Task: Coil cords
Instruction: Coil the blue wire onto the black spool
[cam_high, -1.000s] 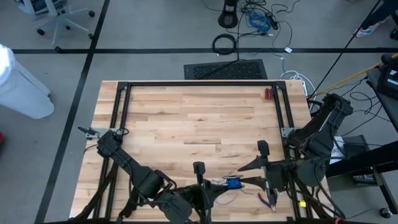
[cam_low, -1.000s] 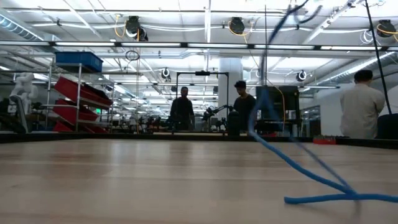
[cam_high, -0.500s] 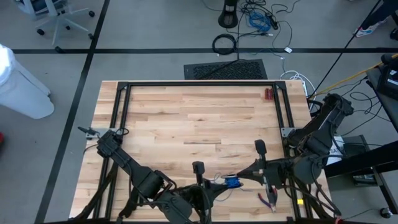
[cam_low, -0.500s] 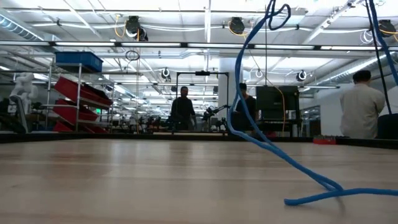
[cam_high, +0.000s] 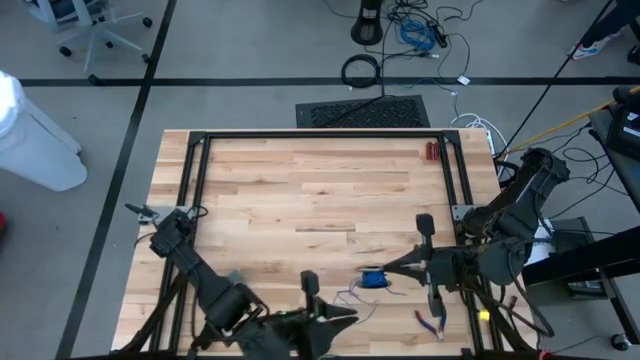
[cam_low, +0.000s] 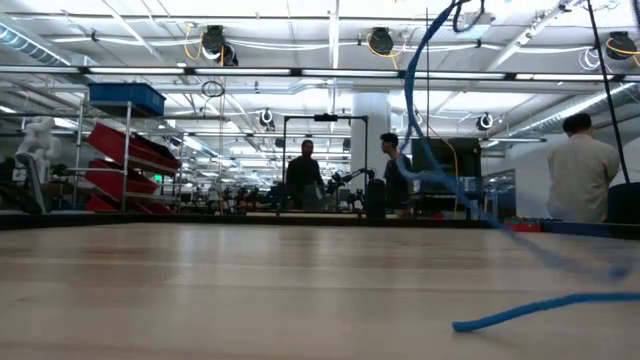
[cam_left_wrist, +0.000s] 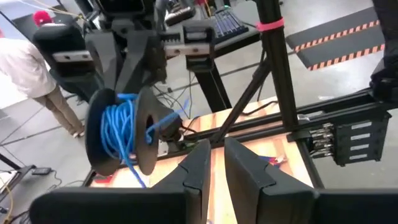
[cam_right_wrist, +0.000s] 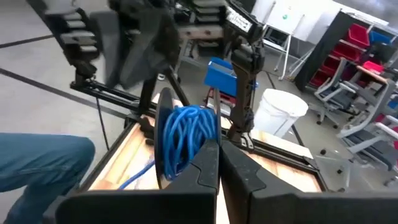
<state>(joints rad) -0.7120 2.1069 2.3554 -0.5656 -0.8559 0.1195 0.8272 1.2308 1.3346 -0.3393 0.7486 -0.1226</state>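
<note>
The cord is blue and mostly wound on a small spool (cam_high: 374, 278) with two black side discs, also seen in the left wrist view (cam_left_wrist: 121, 134) and the right wrist view (cam_right_wrist: 183, 140). My right gripper (cam_high: 388, 274) is shut at the spool, near the table's front right. A loose strand (cam_low: 425, 120) hangs down, and its tail (cam_low: 530, 312) lies on the wood. My left gripper (cam_high: 352, 314) stands a little nearer the front edge, apart from the spool, its fingers (cam_left_wrist: 200, 165) a narrow gap apart with nothing between them. My right gripper has the spool at one black side disc (cam_left_wrist: 147, 124), pinched between its two fingers, which reach in level from the table's right. The fingers hide the exact spot in the right wrist view. The spool is lifted clear of the table, with slack cord hanging below.
Red-handled pliers (cam_high: 433, 322) lie near the front right corner. A small red object (cam_high: 430, 151) sits at the far right. A black frame (cam_high: 320, 135) runs round the tabletop. A thick black cable ring (cam_high: 361, 70) lies on the floor beyond. People stand in the room behind.
My right gripper has come in to the spool and carried it slightly toward the far edge. My left gripper has come away from the spool, drawing back toward the near left. The hanging strand has swung, while its tail has stayed on the table.
</note>
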